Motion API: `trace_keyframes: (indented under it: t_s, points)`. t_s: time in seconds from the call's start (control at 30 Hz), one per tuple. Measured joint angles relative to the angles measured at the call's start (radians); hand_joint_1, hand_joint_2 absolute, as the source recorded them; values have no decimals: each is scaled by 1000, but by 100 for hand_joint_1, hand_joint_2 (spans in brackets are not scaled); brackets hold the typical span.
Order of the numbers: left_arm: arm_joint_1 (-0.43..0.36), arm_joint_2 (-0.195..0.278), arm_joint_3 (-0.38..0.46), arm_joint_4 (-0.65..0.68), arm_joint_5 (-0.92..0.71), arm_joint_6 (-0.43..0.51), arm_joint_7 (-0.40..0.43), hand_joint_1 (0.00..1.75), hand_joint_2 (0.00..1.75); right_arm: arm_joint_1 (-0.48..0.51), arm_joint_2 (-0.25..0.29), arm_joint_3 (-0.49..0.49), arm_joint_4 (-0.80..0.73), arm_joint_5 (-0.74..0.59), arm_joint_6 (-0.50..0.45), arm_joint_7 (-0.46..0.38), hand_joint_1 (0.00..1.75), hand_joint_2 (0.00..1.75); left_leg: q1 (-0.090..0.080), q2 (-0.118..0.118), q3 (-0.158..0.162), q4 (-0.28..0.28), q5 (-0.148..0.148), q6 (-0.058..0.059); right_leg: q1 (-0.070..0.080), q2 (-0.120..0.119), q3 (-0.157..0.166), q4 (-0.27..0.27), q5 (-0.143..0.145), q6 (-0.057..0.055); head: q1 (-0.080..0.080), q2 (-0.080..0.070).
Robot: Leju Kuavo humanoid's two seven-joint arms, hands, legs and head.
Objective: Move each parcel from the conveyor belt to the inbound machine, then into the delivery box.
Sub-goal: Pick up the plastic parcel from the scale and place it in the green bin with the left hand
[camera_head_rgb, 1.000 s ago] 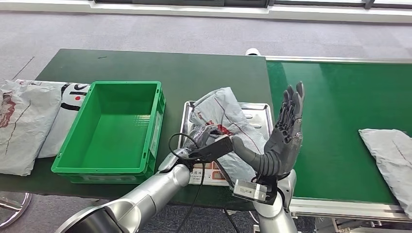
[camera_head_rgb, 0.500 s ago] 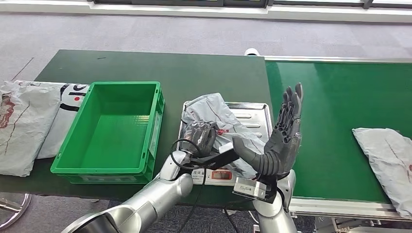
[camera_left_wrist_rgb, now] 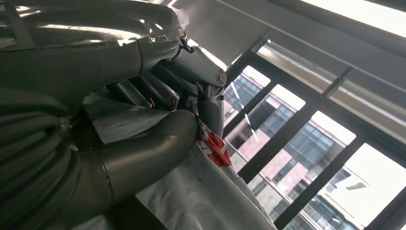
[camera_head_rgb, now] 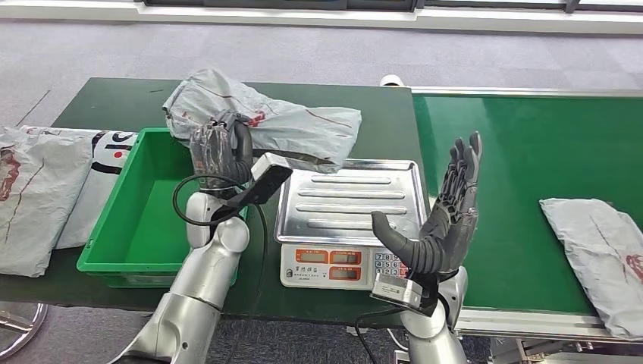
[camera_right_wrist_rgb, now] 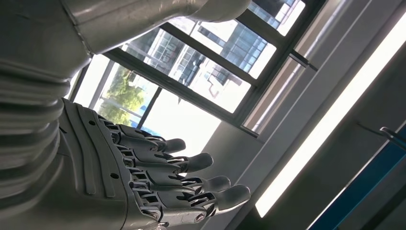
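Head view first: nearest me, my right hand point(camera_head_rgb: 446, 220) stands upright with fingers spread and nothing in it, parked beside the conveyor so it stays out of the transfer. Just to its left sits the silver weighing scale with ribbed steel tray point(camera_head_rgb: 347, 199), its tray bare.

My left hand point(camera_head_rgb: 220, 148) is raised and clenched around the crumpled grey plastic mailer parcel with red print point(camera_head_rgb: 265, 117), gripping one end so the rest trails to the hand's right, beyond the scale's far edge. The left wrist view shows the fingers point(camera_left_wrist_rgb: 143, 158) wrapped into the film. I judge it is held high to clear the wall of the green plastic delivery crate point(camera_head_rgb: 163, 258), which lies directly below the hand.

To the crate's left lie flat grey mailer bags point(camera_head_rgb: 38, 189). Far off to my right hand's right, another grey mailer point(camera_head_rgb: 599, 243) waits on the green conveyor belt point(camera_head_rgb: 523, 152).

The trailing end could snag the crate rim.
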Motion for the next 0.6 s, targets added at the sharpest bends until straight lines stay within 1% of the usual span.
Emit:
trace_keyframes:
  t_s: [0.2,0.33,0.47,0.6]
  points:
    - [-17,0,110,-15,-9,0,-12,175,175,5,0,-3,-10,-8,0,0,0,175,0,0,0,0,0,0,0,0,0,0,0,0,0,0]
    - [-34,1,215,-10,-26,0,-30,175,175,7,0,-3,-17,-9,0,0,0,175,0,0,0,0,0,0,0,0,0,0,0,0,0,0]
    - [-51,1,315,3,-45,0,-84,175,175,10,0,-3,-19,-9,0,0,0,175,0,0,0,0,0,0,0,0,-1,0,0,0,0,0]
    - [-69,1,455,26,-55,0,-144,175,175,11,0,-4,-23,-9,0,0,0,175,0,1,0,0,0,0,0,1,-1,0,0,0,0,0]
